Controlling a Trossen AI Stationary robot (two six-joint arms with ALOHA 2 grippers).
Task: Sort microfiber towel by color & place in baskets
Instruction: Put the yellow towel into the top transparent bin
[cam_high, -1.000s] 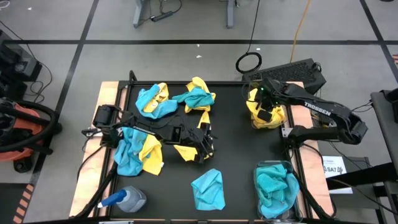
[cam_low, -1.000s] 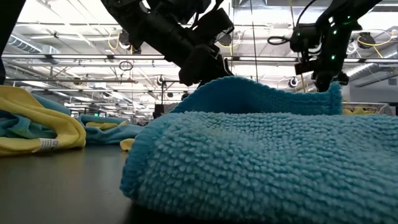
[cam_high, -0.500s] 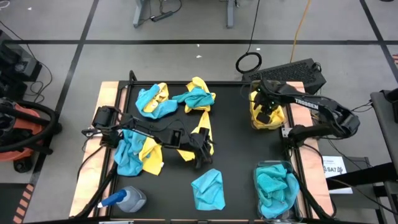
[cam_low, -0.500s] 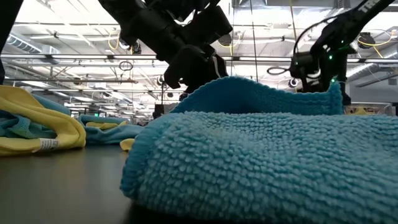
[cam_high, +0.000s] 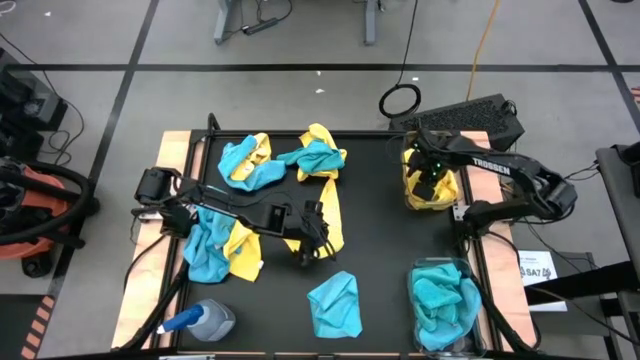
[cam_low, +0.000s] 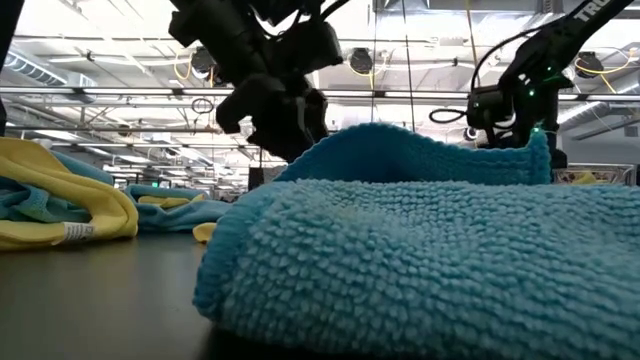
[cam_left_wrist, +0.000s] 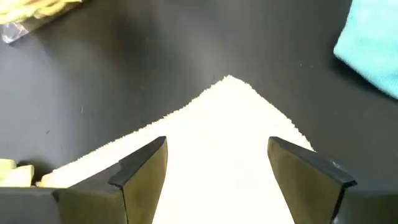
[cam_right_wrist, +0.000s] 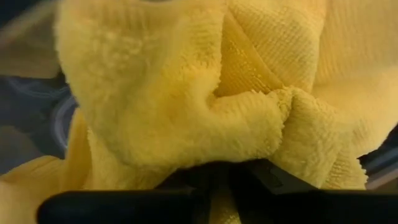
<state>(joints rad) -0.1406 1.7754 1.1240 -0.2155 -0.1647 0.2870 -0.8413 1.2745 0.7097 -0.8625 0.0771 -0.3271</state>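
High view: left gripper (cam_high: 312, 252) sits mid-counter, fingers (cam_left_wrist: 140, 168) spread either side of a yellow towel (cam_high: 328, 222). Right gripper (cam_high: 428, 185) is down in the yellow-filled basket (cam_high: 408, 196) at the counter's far right corner, fingers clenched on a yellow cloth (cam_right_wrist: 249, 118).

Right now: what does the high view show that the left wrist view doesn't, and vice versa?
High view only: the basket with teal towels; the mixed piles; a spray bottle.
Left wrist view only: the left gripper open, a pale towel corner between its fingers.
Both: the black table and the lone teal towel.
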